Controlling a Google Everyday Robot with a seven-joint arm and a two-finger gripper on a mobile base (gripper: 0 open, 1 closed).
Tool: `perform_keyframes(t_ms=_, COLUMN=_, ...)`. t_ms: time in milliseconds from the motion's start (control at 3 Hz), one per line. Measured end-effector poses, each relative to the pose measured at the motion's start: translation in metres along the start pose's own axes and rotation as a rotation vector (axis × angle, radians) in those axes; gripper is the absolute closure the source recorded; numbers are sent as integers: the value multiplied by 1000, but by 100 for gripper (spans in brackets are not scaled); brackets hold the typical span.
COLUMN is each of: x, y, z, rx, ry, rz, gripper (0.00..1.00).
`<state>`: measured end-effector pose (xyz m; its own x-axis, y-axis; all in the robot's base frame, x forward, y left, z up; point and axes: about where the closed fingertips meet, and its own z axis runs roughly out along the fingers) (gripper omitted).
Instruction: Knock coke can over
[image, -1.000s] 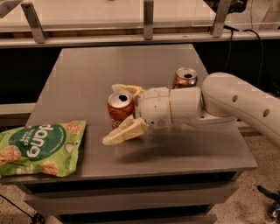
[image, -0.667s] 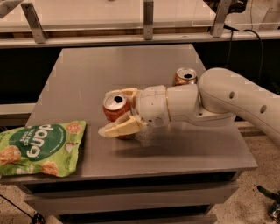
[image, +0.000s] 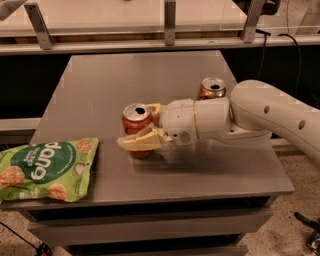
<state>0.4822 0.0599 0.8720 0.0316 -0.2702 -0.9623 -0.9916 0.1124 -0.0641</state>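
Note:
The red coke can (image: 136, 126) stands near the middle of the grey table (image: 135, 80), leaning a little to the left. My gripper (image: 142, 126) reaches in from the right and sits around the can. One cream finger (image: 140, 142) crosses the can's front, the other shows just behind its right side. The fingers are closing on either side of the can and touch it.
A gold-brown soda can (image: 211, 89) stands upright behind my white arm (image: 260, 112). A green snack bag (image: 45, 169) lies at the front left corner, hanging over the table's edge. A railing runs along the back.
My gripper has closed further with the coke can between its fingers. The can has tilted slightly.

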Motion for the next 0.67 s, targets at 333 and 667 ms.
perform_keyframes(t_ms=333, x=-2, y=0, z=-1, rx=0, ry=0, rz=0, gripper=100)
perform_keyframes(t_ms=667, x=-11, y=-1, z=-17, rx=53, ry=97, rz=-22, gripper=100)
